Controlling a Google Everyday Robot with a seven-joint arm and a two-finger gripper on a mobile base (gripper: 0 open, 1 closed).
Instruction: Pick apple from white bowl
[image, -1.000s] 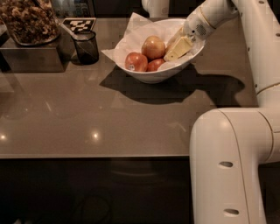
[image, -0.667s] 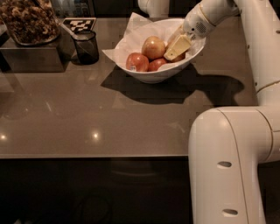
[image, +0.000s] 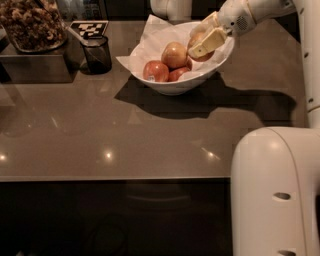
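Note:
The white bowl (image: 172, 87), lined with white paper, stands at the back middle of the table. My gripper (image: 204, 36) is over the bowl's right side. Its cream fingers (image: 209, 42) are shut on the apple (image: 198, 51), an orange-yellow one held just above the others and partly hidden by the fingers. Three more apples lie in the bowl: a golden one with a blush (image: 175, 54), a red one (image: 156, 71) and a smaller red one (image: 178, 74).
A small dark glass cup (image: 96, 54) stands left of the bowl, with a checkered tag (image: 89, 28) behind it. A container of nuts (image: 31, 25) sits on a dark block at the back left. My white arm base (image: 275, 195) fills the lower right.
My gripper has risen a little at the bowl's right side, and the apple now shows between its fingers, lifted off the other apples.

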